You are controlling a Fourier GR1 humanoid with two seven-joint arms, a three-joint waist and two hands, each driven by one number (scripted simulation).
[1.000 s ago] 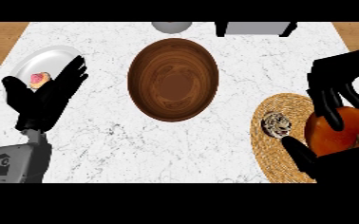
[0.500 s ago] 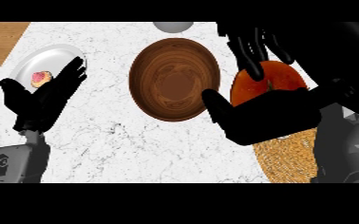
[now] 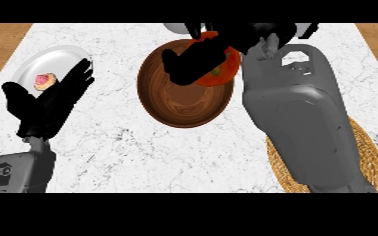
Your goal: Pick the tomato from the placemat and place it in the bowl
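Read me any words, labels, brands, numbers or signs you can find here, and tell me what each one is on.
None can be read.
Brown wooden bowl, round red tomato in the right hand, round grey plate, woven straw placemat, white marble counter: no writing.
Grey left forearm: a small dark mark, too small to read.

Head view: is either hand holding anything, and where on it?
Right hand curls round the tomato at its upper left side, over the bowl; left hand holds nothing.
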